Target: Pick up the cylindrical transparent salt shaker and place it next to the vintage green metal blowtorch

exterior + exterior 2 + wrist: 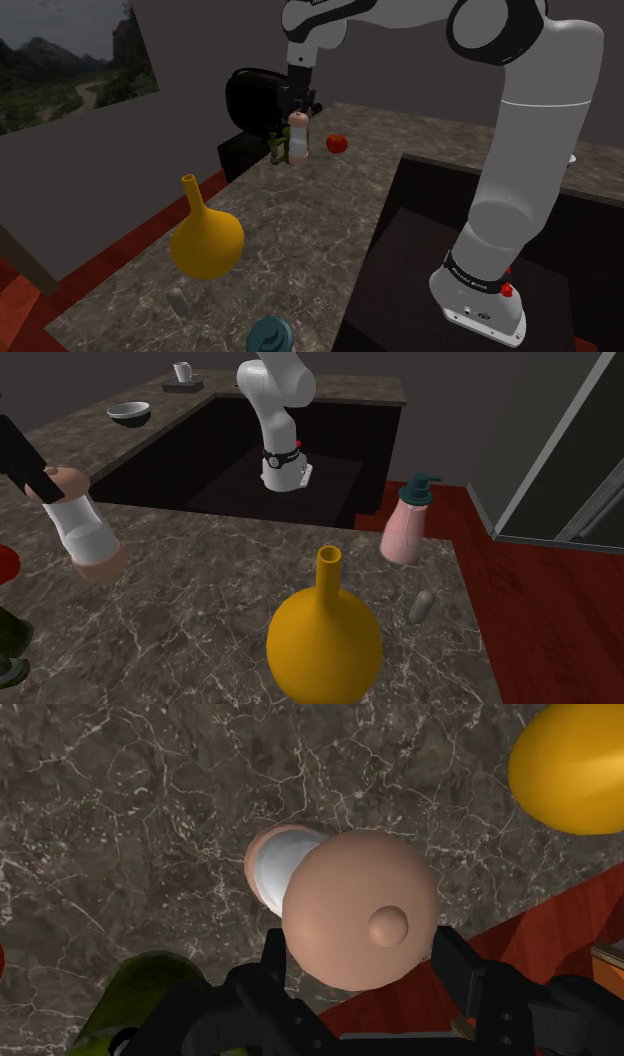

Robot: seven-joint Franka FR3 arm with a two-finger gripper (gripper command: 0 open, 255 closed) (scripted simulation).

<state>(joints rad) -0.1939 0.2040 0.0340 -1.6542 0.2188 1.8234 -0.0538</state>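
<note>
My gripper [297, 108] is shut on the salt shaker [298, 140], a white cylinder with pinkish-tan caps. It clasps the top cap [360, 909] between both black fingers [462, 966]. The shaker [86, 534] hangs tilted over the marble counter [300, 230]. The green blowtorch [274, 149] stands close beside it, on the shoulder view's left of the shaker. In the wrist view the blowtorch [140, 996] shows as a green shape near the fingers.
A yellow long-necked vase [205, 237] stands mid-counter. A red tomato [337, 143] lies near the shaker and a black appliance [254, 100] sits behind it. A pink soap dispenser [407, 524] and a small grey object [422, 606] are near the counter's edge.
</note>
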